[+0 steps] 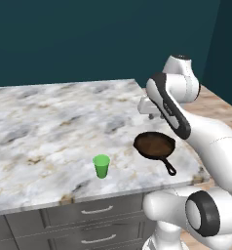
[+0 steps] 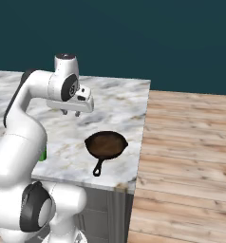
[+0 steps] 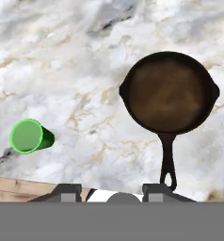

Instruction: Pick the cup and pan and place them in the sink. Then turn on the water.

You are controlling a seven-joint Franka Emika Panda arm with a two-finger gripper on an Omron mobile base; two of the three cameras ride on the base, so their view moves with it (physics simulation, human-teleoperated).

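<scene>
While the pincer (image 2: pixel 71 113) hovers empty, jaws apart, above the marble surface (image 1: pixel 49 117), the cup (image 1: pixel 102 166) and pan (image 1: pixel 155 145) stand apart near its front edge; a careless descent risks toppling the light cup.

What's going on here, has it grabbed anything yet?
Nothing is grabbed yet. The arm holds its gripper above the marble counter, looking down on the cup and the pan. Both sit untouched near the counter's front edge, the cup upright, the pan flat with its handle toward the robot. The fingers are spread apart with nothing between them.
</scene>
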